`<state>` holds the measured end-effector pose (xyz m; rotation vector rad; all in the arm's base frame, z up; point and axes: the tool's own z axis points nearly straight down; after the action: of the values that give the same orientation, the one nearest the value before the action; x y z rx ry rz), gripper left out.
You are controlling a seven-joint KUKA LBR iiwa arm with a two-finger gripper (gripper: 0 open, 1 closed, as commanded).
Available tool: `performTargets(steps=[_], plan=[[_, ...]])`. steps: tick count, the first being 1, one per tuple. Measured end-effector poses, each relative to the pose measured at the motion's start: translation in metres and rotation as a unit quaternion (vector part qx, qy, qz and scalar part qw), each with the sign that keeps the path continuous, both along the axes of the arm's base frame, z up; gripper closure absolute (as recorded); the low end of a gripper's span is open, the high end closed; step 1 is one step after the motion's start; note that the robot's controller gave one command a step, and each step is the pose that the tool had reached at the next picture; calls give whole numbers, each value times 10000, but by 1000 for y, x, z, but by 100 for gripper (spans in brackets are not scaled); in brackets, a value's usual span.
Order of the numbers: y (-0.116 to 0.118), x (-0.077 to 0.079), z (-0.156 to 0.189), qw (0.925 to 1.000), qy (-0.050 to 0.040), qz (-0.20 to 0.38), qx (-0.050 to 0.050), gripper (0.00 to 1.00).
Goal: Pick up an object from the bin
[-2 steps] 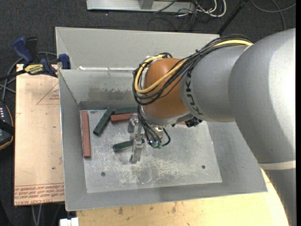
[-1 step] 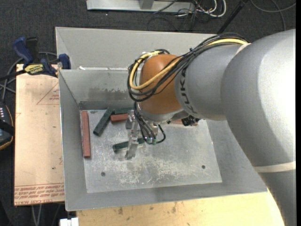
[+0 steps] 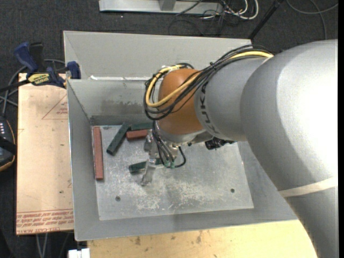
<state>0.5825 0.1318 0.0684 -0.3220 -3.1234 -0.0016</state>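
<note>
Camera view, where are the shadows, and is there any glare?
In the camera view the light is soft and even. The bin floor darkens in shadow under the wrist, beside the gripper. A dim band runs low along the back wall, and the grey arm shell shows a pale sheen, no hard glare.

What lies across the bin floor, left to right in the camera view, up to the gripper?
long reddish-brown bar → tilted dark green bar → short reddish-brown block → gripper

Grey bin (image 3: 188, 193) (floor scuffed) carries a brown bar (image 3: 98, 153), green block (image 3: 117, 139) and red block (image 3: 136, 135).
</note>
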Motion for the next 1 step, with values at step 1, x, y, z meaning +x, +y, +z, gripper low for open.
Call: performTargets(steps=[1], plan=[[1, 0, 0, 10000, -9, 4, 2, 0]])
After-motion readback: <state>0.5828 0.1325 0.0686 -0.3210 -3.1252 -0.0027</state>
